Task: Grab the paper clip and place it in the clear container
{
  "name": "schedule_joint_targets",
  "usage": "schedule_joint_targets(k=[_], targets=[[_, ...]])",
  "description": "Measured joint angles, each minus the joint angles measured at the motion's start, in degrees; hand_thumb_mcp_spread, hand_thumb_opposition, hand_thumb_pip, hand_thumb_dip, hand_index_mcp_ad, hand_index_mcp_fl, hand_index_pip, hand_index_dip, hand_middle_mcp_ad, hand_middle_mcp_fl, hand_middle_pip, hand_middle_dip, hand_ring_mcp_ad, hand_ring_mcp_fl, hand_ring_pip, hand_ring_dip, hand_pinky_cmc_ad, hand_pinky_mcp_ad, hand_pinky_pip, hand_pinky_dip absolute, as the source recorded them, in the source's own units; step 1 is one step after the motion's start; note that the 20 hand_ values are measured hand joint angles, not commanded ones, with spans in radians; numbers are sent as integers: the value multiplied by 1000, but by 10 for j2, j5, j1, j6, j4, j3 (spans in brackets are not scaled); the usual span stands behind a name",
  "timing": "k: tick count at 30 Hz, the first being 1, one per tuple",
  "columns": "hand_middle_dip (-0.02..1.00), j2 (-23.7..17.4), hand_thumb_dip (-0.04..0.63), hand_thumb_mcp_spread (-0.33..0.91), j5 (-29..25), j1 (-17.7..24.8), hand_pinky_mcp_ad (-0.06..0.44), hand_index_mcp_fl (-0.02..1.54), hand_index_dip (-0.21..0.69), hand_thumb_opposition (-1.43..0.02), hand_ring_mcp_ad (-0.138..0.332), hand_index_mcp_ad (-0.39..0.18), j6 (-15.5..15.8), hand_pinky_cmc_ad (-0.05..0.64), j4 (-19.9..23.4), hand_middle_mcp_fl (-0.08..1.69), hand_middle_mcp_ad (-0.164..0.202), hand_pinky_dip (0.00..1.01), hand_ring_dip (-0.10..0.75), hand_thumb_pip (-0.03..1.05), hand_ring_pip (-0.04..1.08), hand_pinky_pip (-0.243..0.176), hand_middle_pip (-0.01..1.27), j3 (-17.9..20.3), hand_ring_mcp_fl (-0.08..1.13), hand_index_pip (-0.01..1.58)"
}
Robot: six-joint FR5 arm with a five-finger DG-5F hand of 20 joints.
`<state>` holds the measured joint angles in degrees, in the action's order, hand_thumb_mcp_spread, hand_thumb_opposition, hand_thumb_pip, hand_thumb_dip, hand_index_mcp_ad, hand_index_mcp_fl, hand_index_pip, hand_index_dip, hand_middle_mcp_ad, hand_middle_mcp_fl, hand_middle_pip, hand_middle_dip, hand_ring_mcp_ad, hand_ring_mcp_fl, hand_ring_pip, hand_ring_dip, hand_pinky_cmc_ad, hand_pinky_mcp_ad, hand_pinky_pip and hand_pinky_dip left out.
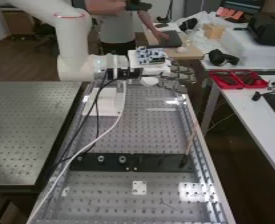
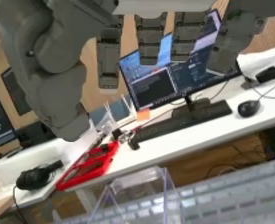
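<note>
Hand wide, fingers extended and apart from the thumb, at the far end of the perforated bench. Clear container upright on that bench; red trays on the white table alongside
</note>
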<state>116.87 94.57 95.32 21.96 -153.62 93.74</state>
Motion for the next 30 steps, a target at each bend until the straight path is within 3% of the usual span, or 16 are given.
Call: schedule_joint_targets(k=[9, 14, 20, 30], targets=[[157, -98, 267, 356, -3, -25, 264, 21, 61, -791, 117, -159, 20, 318, -11, 2, 56, 353, 80, 581, 82, -87, 127, 35, 0, 490], [154, -145, 267, 353, -3, -49, 264, 54, 110, -785, 117, -157, 46, 325, -58, 2, 56, 367, 80, 581, 82, -91, 127, 37, 0, 360], [157, -163, 267, 353, -3, -68, 264, 87, 138, -791, 117, -155, 70, 323, -100, 2, 56, 367, 80, 569, 82, -91, 127, 22, 0, 298], [157, -172, 269, 353, -9, -81, 264, 101, 159, -791, 120, -154, 105, 330, -132, 2, 59, 367, 84, 531, 80, -89, 127, 13, 0, 244]])
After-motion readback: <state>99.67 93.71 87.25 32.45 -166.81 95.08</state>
